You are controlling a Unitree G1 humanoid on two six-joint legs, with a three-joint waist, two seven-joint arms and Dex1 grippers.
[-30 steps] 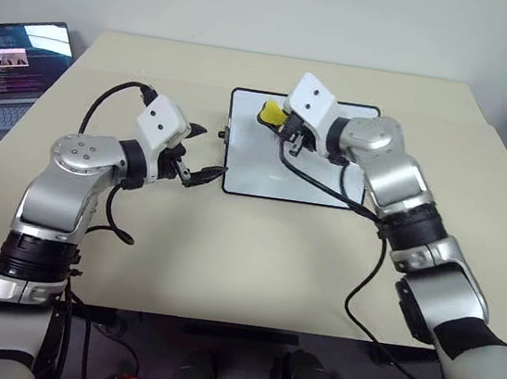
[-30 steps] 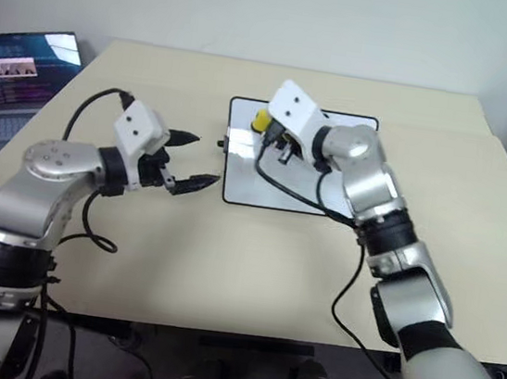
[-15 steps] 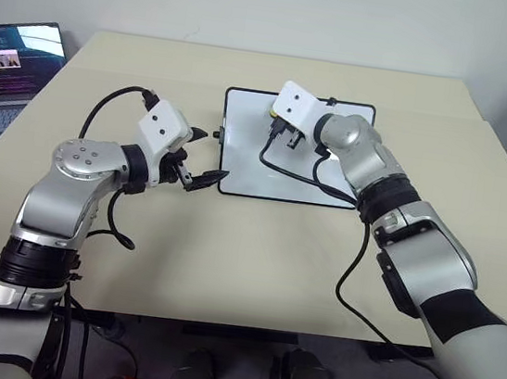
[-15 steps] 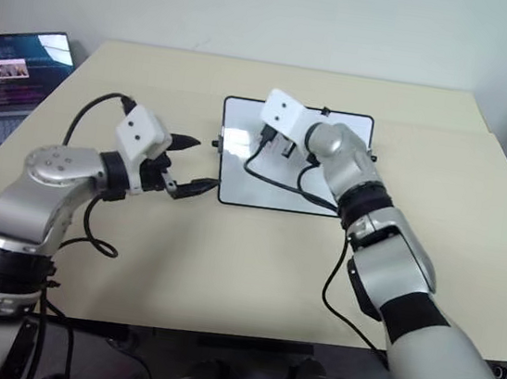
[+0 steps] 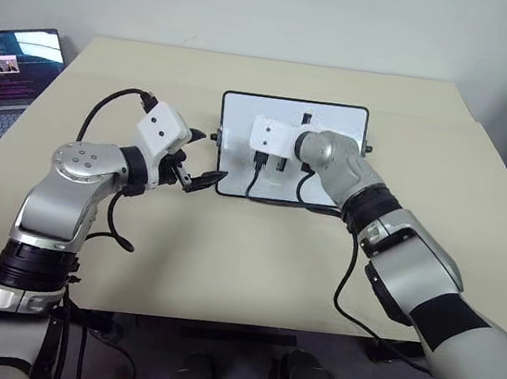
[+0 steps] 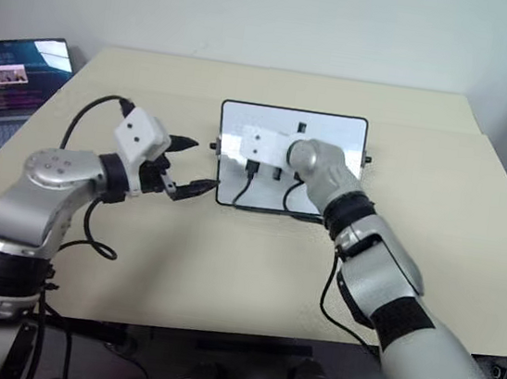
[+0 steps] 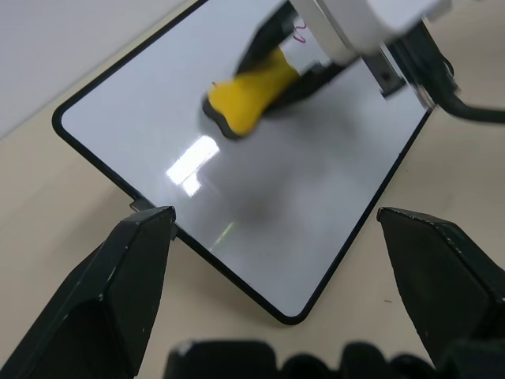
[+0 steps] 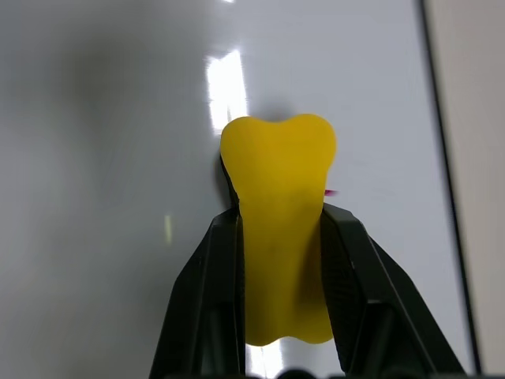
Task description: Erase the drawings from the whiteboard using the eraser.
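Bright, even light; whiteboard (image 7: 260, 181) glare

The right end effector (image 8: 278, 260) pinches the yellow eraser (image 8: 280, 229) over the whiteboard (image 8: 102, 197), a red mark (image 8: 331, 193) beside it.

Glossy whiteboard (image 7: 260, 197), matt yellow eraser (image 8: 280, 229), matt beige table (image 5: 255, 246)

right claw (image 8: 278, 237): it came down from above the far part of the whiteboard (image 5: 337, 126) toward the board's near left part, and rolled at the wrist as it sank.
eraser (image 7: 251, 93): a second ago I carried it raised and plainly yellow over the board's far left part; it ended low over the glossy face, close to a bit of red drawing (image 7: 299, 30).
my right forearm: it swung from the board's right side to lie across its near edge.
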